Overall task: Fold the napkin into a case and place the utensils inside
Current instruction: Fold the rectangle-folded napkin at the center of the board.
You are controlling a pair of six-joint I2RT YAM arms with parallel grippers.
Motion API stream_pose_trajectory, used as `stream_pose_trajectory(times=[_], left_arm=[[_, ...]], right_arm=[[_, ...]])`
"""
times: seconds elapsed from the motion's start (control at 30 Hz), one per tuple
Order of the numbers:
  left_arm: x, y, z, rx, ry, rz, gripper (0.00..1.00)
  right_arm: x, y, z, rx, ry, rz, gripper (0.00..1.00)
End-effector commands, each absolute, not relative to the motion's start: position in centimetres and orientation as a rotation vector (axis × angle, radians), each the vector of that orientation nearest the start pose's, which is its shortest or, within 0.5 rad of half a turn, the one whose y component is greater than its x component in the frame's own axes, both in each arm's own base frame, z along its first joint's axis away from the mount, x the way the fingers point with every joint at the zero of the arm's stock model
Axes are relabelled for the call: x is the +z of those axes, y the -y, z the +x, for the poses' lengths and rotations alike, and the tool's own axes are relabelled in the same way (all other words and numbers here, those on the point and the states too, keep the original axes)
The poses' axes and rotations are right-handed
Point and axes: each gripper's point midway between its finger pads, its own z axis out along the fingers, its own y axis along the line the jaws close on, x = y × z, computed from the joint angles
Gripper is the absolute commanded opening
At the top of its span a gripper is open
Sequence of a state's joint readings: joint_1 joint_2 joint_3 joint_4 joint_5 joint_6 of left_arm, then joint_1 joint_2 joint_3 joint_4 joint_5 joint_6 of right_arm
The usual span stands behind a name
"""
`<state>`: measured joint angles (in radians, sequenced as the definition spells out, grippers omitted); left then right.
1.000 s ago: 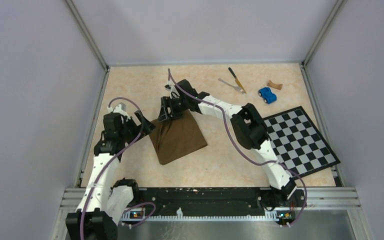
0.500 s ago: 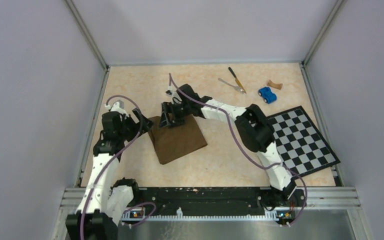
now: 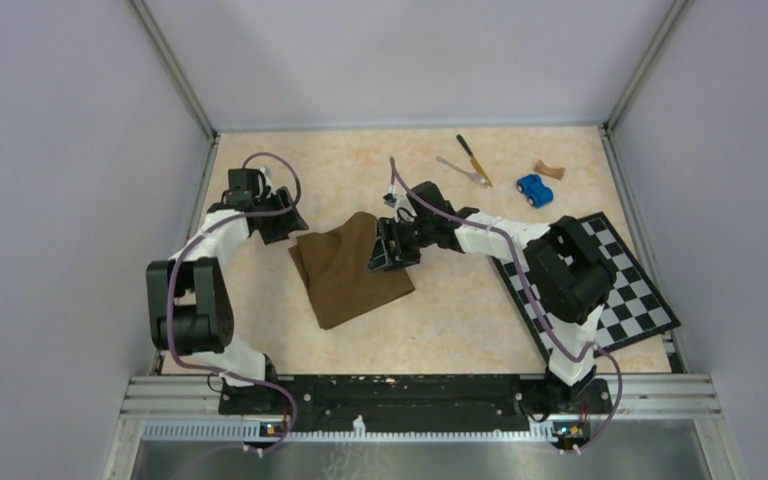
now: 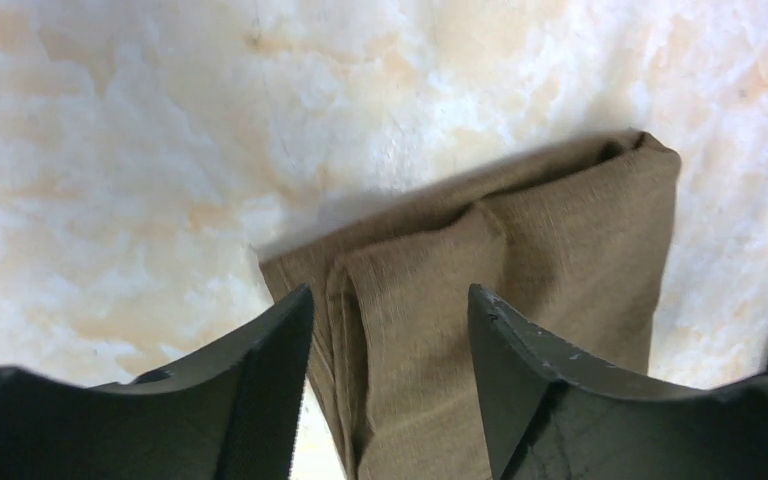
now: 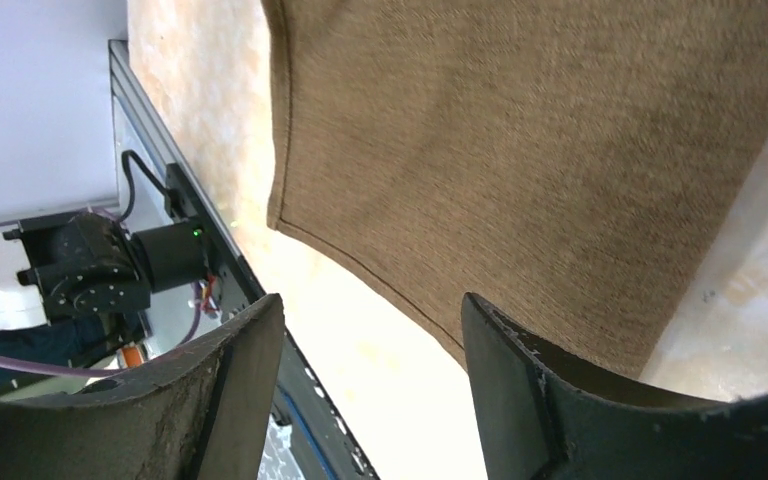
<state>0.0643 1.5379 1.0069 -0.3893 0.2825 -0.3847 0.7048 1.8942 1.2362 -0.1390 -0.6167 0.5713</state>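
The dark brown soft cloth napkin (image 3: 350,268) lies on the pale stone-look table (image 3: 440,330), a bit left of the middle. A second ago the right arm's black pincer (image 3: 388,252) was at the napkin's far corner. Now it has slid over to the napkin's right edge, and the far side of the cloth reaches further back than it did. The left arm's black pincer (image 3: 282,222) has swung round to the napkin's far left corner. Both pincers are apart and hold nothing. In each wrist view the cloth just lies under the two fingers.

I think the left pincer is closing to grip the cloth. More folding is needed, because the cloth is not yet a long thin case.

The napkin looks like a fat, lopsided square. At its left corner (image 4: 410,300) you can see layers stacked up with a soft crease. Its top (image 5: 520,150) is softly rippled toward the far side.

The slim knife with the black handle and yellow-orange blade (image 3: 473,158) and the small silver metal fork (image 3: 463,170) wait well apart from the napkin, at the far right. The small blue toy car (image 3: 533,189) is near them. The black-and-white checkered board (image 3: 610,285) lies under the right arm.
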Motion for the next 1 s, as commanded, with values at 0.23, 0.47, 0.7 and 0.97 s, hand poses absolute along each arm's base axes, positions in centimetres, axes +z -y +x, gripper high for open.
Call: stream_pose_trajectory(times=[0.23, 0.47, 0.7, 0.97], left_arm=[[7.5, 4.5, 39.1, -0.533, -2.511, -0.286, 0.52], [7.4, 3.9, 39.0, -0.486, -2.531, -0.305, 0.23], [9.9, 2.8, 38.2, -0.402, -2.486, -0.339, 0.0], [10.7, 2.3, 35.9, -0.36, -2.453, -0.413, 0.05]], right_arm=[[11.7, -38.4, 27.4, 1.341, -2.411, -0.544, 0.62], [11.7, -38.6, 27.5, 1.355, -2.408, -0.536, 0.61], [10.8, -38.6, 27.6, 1.344, -2.435, -0.521, 0.6], [7.6, -38.1, 27.4, 1.3, -2.514, -0.467, 0.59]])
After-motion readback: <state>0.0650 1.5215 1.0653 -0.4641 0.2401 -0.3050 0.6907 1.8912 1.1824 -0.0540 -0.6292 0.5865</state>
